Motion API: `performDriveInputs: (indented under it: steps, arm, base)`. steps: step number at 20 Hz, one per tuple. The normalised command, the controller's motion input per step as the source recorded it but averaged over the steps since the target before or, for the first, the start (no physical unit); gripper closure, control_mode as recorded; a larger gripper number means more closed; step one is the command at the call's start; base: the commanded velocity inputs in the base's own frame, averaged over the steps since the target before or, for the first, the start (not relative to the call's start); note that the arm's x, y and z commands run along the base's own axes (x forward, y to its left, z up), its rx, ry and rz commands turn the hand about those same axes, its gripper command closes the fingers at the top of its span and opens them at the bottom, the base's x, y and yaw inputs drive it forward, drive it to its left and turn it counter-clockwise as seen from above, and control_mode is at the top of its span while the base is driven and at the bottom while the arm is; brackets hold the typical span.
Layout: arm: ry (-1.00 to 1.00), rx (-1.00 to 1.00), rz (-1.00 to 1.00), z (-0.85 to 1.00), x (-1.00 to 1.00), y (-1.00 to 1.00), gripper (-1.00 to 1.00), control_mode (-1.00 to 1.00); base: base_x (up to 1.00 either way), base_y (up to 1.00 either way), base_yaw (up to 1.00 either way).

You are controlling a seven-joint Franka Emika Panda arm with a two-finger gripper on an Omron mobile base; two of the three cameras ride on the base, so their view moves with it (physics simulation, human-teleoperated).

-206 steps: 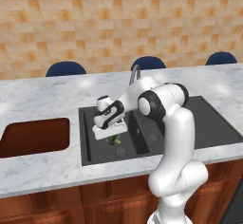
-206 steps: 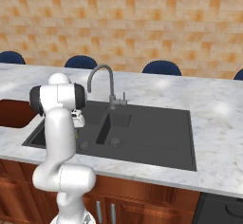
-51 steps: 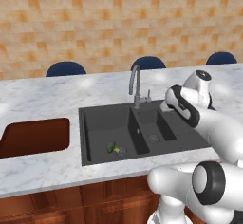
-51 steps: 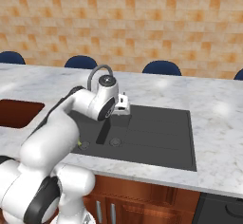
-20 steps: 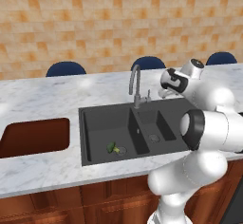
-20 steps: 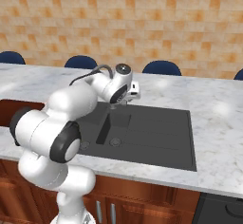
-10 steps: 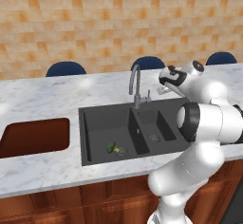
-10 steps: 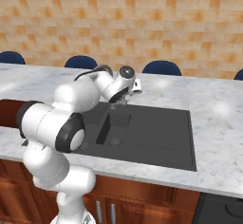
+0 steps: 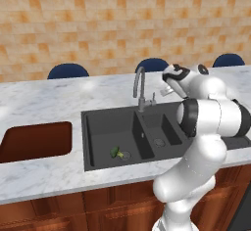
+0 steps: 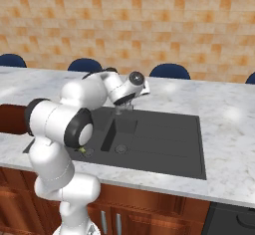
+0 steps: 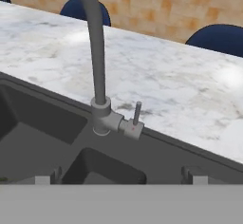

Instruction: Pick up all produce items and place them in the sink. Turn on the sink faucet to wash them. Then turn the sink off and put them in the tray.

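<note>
small green broccoli piece is lying on the floor of the wide basin of the dark sink, just beside that basin's round drain. gripper is hovering behind the sink's narrower basin, near the faucet lever, touching nothing; hand view is showing its two finger tips set wide apart with nothing between them, faucet base and small upright lever straight ahead. arm is bending up from in front of the sink, elbow over the front edge, hand pointing toward the faucet. reddish-brown tray is sitting sunk in the marble counter, left of the sink, apart from it.
</note>
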Motion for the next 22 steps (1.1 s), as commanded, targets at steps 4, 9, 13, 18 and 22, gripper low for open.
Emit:
performDriveInputs:
  steps: [4,9,13,18,22]
  arm:
    - [-0.02,0.00,0.05,0.00,0.16,-0.05,-1.00,-1.00]
    - [0.00,0.00,0.01,0.00,0.14,-0.12,-1.00,-1.00]
    - [0.00,0.00,0.01,0.00,0.23,-0.09,-1.00,-1.00]
    - [0.00,0.00,0.01,0.00,0.27,0.00,-1.00,-1.00]
    - [0.00,0.00,0.00,0.00,0.27,0.00,-1.00,-1.00]
  base:
    - [0.00,0.00,0.00]
    - [0.00,0.00,0.00]
    - [0.00,0.00,0.00]
    - [0.00,0.00,0.00]
    - [0.00,0.00,0.00]
